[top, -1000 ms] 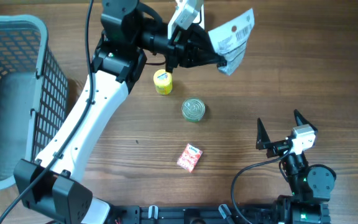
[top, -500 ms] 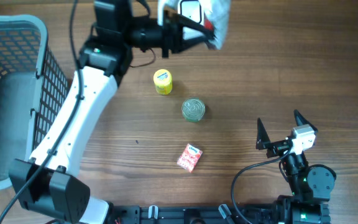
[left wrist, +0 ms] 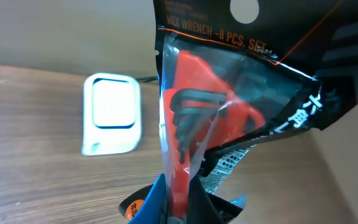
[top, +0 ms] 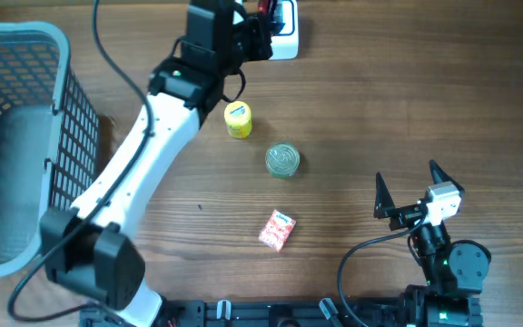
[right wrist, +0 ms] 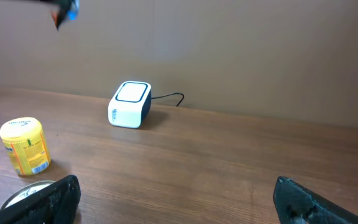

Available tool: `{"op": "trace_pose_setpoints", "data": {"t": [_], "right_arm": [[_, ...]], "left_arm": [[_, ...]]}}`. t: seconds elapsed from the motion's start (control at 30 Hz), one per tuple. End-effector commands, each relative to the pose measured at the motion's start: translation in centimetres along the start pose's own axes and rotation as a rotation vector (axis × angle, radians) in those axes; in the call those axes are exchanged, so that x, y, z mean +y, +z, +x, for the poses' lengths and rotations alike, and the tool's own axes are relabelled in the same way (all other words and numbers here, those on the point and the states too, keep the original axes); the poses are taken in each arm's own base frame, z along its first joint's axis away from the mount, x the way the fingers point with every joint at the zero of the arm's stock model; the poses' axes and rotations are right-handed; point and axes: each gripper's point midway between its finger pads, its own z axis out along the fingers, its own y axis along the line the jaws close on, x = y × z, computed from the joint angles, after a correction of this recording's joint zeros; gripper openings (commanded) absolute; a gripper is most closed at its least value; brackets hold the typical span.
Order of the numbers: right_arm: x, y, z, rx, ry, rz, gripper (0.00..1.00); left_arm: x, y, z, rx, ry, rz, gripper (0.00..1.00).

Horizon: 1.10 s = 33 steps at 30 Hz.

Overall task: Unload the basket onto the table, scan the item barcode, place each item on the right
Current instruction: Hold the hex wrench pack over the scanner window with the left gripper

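Left wrist view: we see the left fingers (left wrist: pixel 143 210) clenched on the hex wrench pack (left wrist: pixel 229 118), with the scanner (left wrist: pixel 110 121) on the worktop (left wrist: pixel 30 174) beyond. Overhead barely shows that pack. Right wrist: right fingers (right wrist: pixel 48 198) released, empty.

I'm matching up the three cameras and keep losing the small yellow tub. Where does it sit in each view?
Overhead: yellow tub stands upper middle, up-left of the tin can.
Left wrist: not in it.
Right wrist: the tub stands lower left, upright.
Shared landmark: the white scanner, at the top edge overhead, left of centre in the left wrist view, beyond the tub in the right wrist view.
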Motion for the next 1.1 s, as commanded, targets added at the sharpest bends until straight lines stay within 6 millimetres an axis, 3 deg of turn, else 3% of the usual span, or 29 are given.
{"op": "trace_pose_setpoints", "data": {"t": [0.0, 0.23, 0.3, 0.37, 0.47, 0.57, 0.77, 0.9, 1.07], "right_arm": [[0.1, 0.0, -0.2, -0.008, 0.012, -0.002, 1.0], [0.1, 0.0, -0.2, -0.008, 0.013, -0.002, 1.0], [0.1, 0.0, -0.2, -0.008, 0.013, -0.002, 1.0], [0.1, 0.0, -0.2, -0.008, 0.013, -0.002, 1.0], [0.1, 0.0, -0.2, -0.008, 0.013, -0.002, 1.0], [0.1, 0.0, -0.2, -0.008, 0.012, -0.002, 1.0], [0.1, 0.0, -0.2, -0.008, 0.013, -0.002, 1.0], [0.1, 0.0, -0.2, -0.008, 0.013, -0.002, 1.0], [0.1, 0.0, -0.2, -0.008, 0.013, -0.002, 1.0]], "left_arm": [[4.1, 3.3, 1.5, -0.014, -0.067, -0.167, 0.04], [8.4, 6.8, 1.6, -0.143, -0.25, -0.327, 0.04], [8.8, 7.7, 0.2, -0.223, -0.306, -0.341, 0.04], [7.8, 8.0, -2.5, -0.315, -0.308, -0.283, 0.04], [4.8, 6.1, -9.1, -0.547, -0.265, -0.149, 0.04], [2.5, 5.7, -10.6, -0.547, -0.179, -0.083, 0.04], [2.0, 7.7, -6.7, -0.376, 0.072, -0.147, 0.04], [3.9, 9.4, -3.6, -0.26, 0.159, -0.207, 0.04], [6.7, 13.0, 1.3, -0.122, 0.168, -0.254, 0.04]]}}
